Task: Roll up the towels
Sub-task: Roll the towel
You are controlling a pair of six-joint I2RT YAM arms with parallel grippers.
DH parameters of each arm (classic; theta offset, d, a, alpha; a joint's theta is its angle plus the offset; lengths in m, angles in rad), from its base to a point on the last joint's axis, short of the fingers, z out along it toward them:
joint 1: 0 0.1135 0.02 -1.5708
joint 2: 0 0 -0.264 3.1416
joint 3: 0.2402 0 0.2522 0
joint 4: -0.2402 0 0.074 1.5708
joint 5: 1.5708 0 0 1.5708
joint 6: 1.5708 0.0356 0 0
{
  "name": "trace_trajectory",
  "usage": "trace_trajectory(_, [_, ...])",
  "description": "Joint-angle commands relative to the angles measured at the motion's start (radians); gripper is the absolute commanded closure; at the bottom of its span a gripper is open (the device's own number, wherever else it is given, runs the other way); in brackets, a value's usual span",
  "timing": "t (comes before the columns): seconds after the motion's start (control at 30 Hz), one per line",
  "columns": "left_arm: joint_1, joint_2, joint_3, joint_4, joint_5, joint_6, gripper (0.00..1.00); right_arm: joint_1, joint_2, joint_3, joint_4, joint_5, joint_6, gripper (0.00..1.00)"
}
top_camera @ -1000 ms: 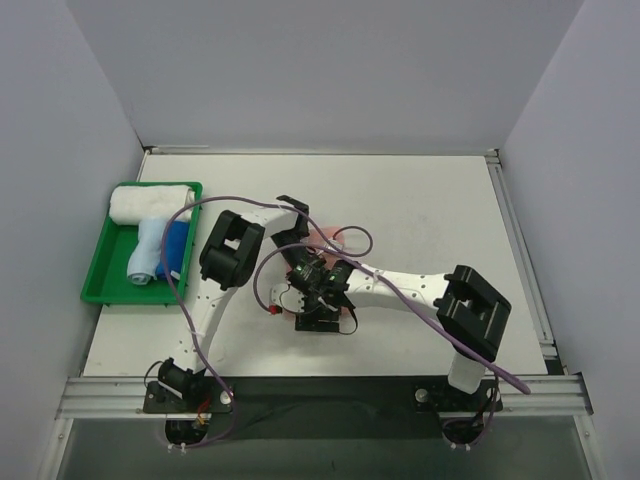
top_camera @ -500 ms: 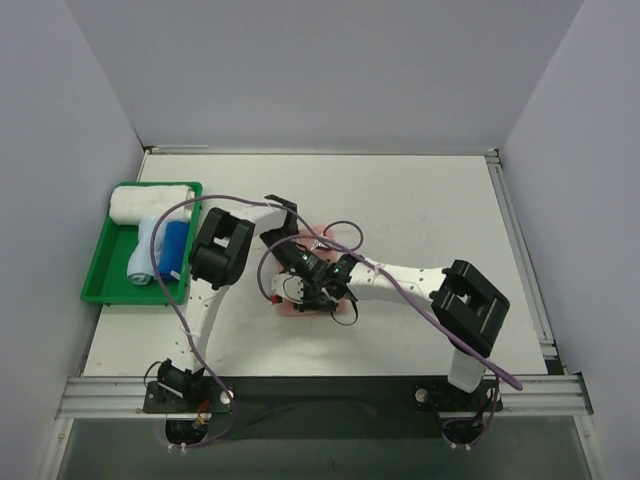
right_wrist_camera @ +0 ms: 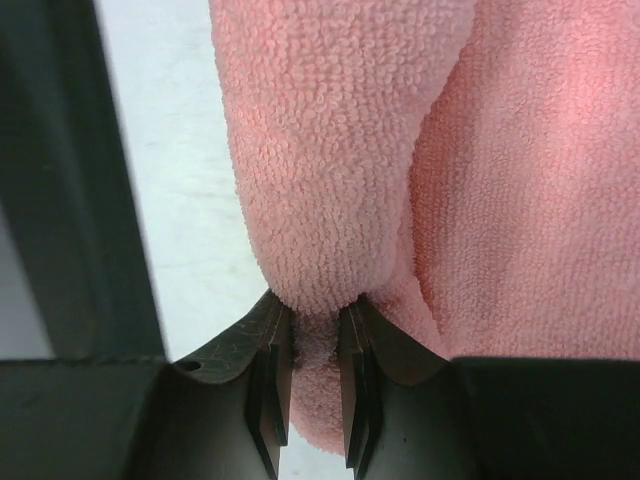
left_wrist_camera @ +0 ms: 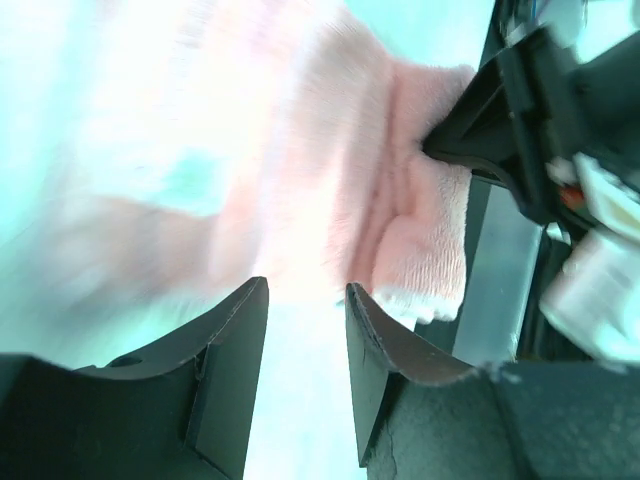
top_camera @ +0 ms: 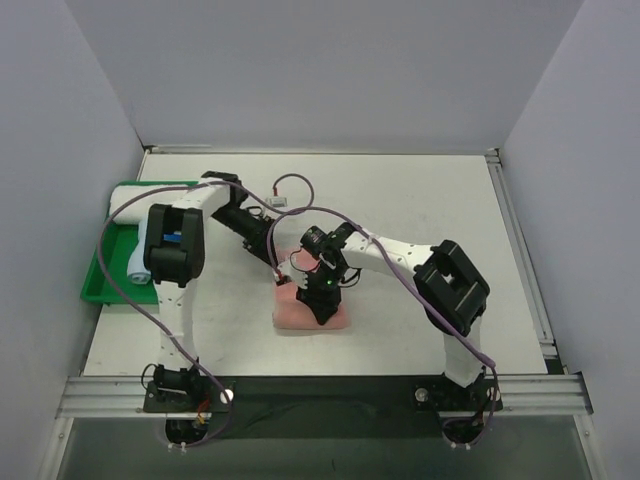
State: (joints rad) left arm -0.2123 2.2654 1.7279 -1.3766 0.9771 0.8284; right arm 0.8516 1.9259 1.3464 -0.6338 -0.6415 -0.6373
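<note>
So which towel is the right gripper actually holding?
The salmon pink towel: the right gripper is shut on a fold of it. The light blue towel lies apart in the green tray.

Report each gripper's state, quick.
Left gripper: open, holding nothing.
Right gripper: closed on a fold of the pink towel.

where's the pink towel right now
Top view: the pink towel lies on the table, central and toward the near edge, pinched by the right gripper, right of the green tray.
</note>
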Motion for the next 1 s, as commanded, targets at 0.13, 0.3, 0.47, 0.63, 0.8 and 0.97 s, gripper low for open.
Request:
trace_trajectory(0.13, [0.240,-0.256,0.036,0.037,0.155,-0.070,0.52,-0.075,0.195,0.132,-0.369,-0.237,-0.015,1.00])
trace_trajectory(0.3, [0.292,-0.436,-0.112,0.233,0.094,-0.118,0.51,-0.143,0.361,0.250,-0.466,-0.345,-0.007,1.00])
trace_trajectory(0.47, [0.272,-0.780,-0.439,0.537,-0.049,-0.195,0.49,-0.178,0.497,0.367,-0.570,-0.379,-0.044,1.00])
trace_trajectory(0.63, [-0.013,-1.044,-0.732,0.685,-0.321,-0.088,0.39,-0.178,0.588,0.456,-0.629,-0.383,-0.021,1.00])
trace_trajectory(0.8, [-0.418,-1.093,-0.852,0.810,-0.554,-0.035,0.32,-0.181,0.651,0.513,-0.645,-0.382,0.021,1.00])
trace_trajectory(0.97, [-0.588,-1.000,-0.858,0.837,-0.682,0.005,0.29,-0.187,0.685,0.539,-0.650,-0.380,0.054,0.94])
